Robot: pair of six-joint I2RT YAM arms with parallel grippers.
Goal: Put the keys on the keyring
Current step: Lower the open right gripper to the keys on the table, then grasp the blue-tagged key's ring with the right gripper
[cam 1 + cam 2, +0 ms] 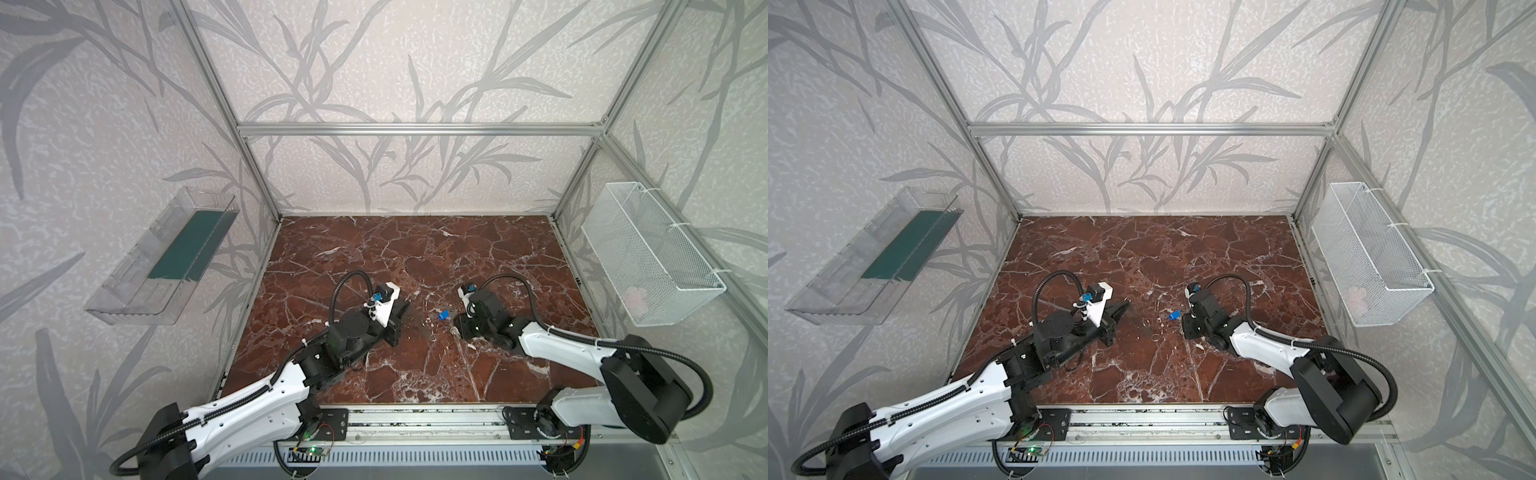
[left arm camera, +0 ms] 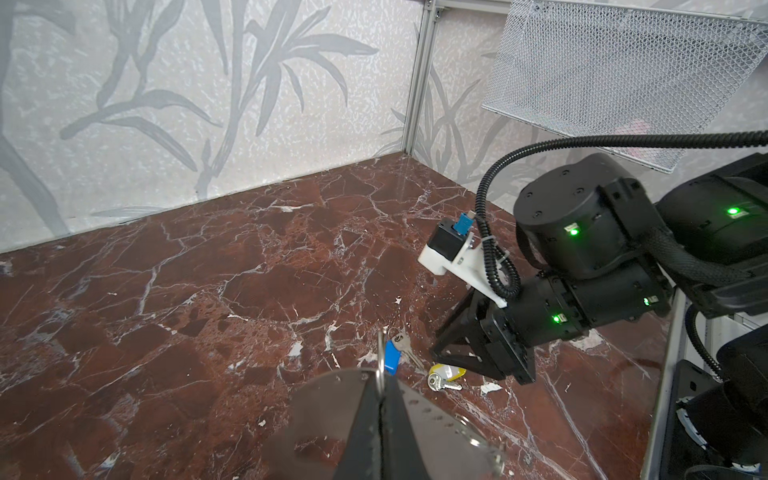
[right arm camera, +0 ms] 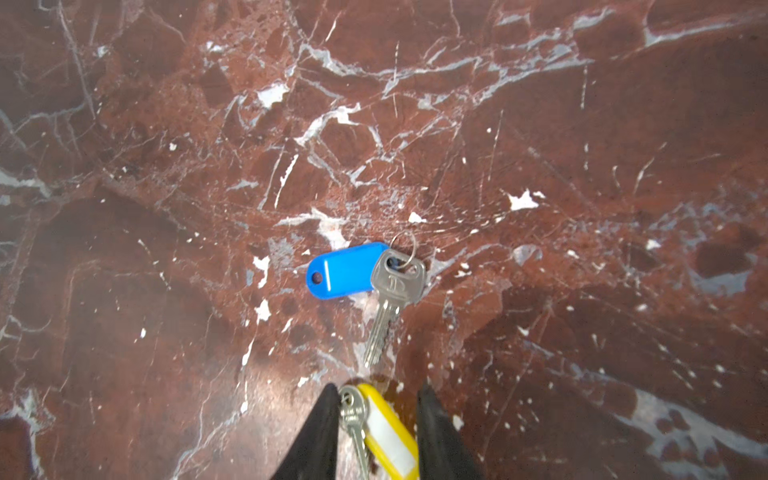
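Two robot arms reach over a red-brown marble table [image 1: 415, 257] inside a cell with leaf-patterned walls. In the left wrist view, the left gripper [image 2: 380, 386] has its black fingers pressed together, pinching a thin metal ring [image 2: 380, 357] that stands edge-on above the tips. The keyring [image 2: 328, 395], a flat grey plate with a large cut-out and a row of small holes along one edge, spreads out behind those fingers; I cannot tell whether it touches them. The blue key [image 3: 345, 270] lies flat on the table between the two grippers, nearer the right one, and shows as a small blue spot in both top views [image 1: 443, 314] [image 1: 1174, 315]. Its silver key and blue plastic tag share a small wire loop, and the blade points toward the right gripper [image 3: 376, 386]. That gripper's fingers are spread and sit low over the table, with the yellow key [image 3: 386, 432] between them: a yellow tag with a white label and a silver key beside it. From the left wrist camera, the yellow key [image 2: 444, 372] lies on the table at that gripper's tips.
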